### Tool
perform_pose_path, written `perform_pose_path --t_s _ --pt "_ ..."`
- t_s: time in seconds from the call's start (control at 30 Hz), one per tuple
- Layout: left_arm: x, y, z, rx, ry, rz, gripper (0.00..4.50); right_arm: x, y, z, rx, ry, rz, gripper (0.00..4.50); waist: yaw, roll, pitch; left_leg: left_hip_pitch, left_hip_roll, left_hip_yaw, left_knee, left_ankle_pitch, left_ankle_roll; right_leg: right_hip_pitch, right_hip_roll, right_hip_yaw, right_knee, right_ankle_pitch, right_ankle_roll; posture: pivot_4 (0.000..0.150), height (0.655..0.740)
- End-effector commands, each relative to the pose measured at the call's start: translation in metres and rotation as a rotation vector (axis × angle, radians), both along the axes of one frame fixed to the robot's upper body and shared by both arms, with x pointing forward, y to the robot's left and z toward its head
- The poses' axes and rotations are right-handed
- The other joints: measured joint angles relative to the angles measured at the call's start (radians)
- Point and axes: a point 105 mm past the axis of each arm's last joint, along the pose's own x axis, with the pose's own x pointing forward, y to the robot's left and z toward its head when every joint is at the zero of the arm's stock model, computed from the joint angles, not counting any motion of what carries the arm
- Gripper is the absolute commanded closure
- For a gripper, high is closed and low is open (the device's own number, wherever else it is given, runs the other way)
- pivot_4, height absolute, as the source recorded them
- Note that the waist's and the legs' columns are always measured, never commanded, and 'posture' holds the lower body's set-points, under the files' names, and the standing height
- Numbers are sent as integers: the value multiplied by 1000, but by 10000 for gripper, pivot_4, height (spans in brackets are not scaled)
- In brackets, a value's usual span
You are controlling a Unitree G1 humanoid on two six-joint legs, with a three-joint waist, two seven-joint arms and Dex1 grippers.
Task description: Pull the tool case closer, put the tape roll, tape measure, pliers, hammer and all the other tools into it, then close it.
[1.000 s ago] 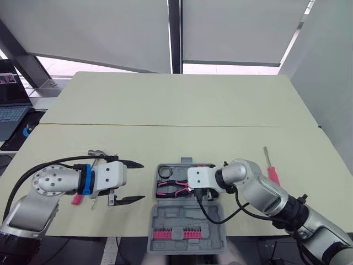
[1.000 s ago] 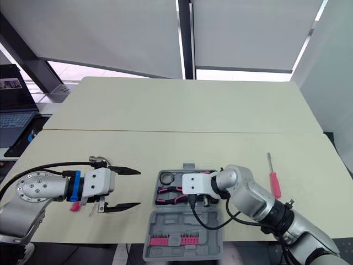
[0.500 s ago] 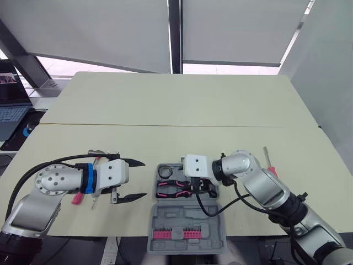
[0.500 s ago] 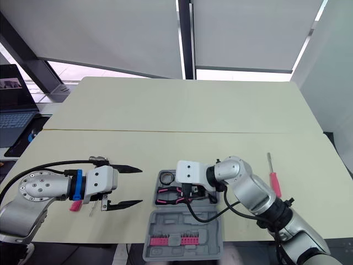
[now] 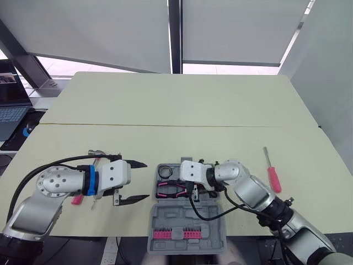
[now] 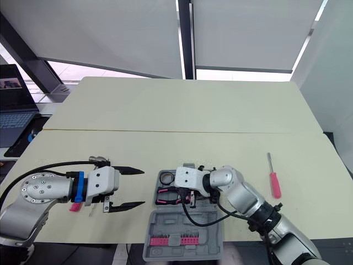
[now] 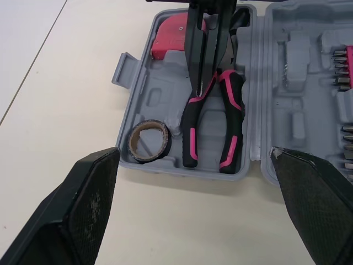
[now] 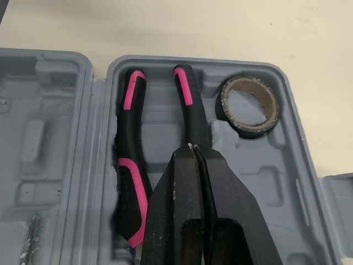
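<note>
In the head view, my left gripper (image 5: 144, 180) sits lower left with its fingers spread wide, and the open tool case (image 5: 187, 223) is at lower centre. In the left wrist view, the pliers (image 7: 231, 110) and tape roll (image 7: 144, 157) lie in the case (separate pockets). In the right wrist view, my right gripper (image 8: 192, 148) is pinched together over the pliers.

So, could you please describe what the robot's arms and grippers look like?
Both arms are silver-grey metal with rounded joints. Each ends in a white boxy housing and two black tapered fingers: left gripper, right gripper. The left has a blue ring; black cables run along both.
</note>
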Motion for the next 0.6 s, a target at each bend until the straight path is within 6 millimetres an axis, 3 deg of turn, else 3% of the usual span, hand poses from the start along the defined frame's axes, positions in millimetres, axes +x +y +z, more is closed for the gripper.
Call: perform_pose_path --t_s 0.03,0.23,0.43,0.5,0.6 --pt "-2 -4 7 -10 -23 -12 0 -1 2 -4 -11 -14 4 44893 0 0 0 0 0 0 0 0 0 0 0 0 0 0 0 1500 7400" --pt "-3 -4 6 -13 -22 -3 0 10 -12 -22 -56 54 -96 44893 0 0 -1 4 0 0 -1 0 0 3 0 0 0 0 0 1500 7400" --pt "-4 -3 5 -17 -16 2 0 7 -17 -35 -99 93 -88 44893 0 0 -1 10 0 1 -4 0 0 7 0 1 0 0 0 1500 7400" --pt "-5 -3 4 -18 -14 5 0 6 -13 -31 -73 76 -63 44893 0 0 -1 10 0 1 -4 0 0 7 0 1 0 0 0 1500 7400" --pt "-5 1 3 -34 8 43 0 7 1 -6 43 15 -22 44893 0 0 -1 10 0 1 -4 0 0 7 0 1 0 0 0 1500 7400"
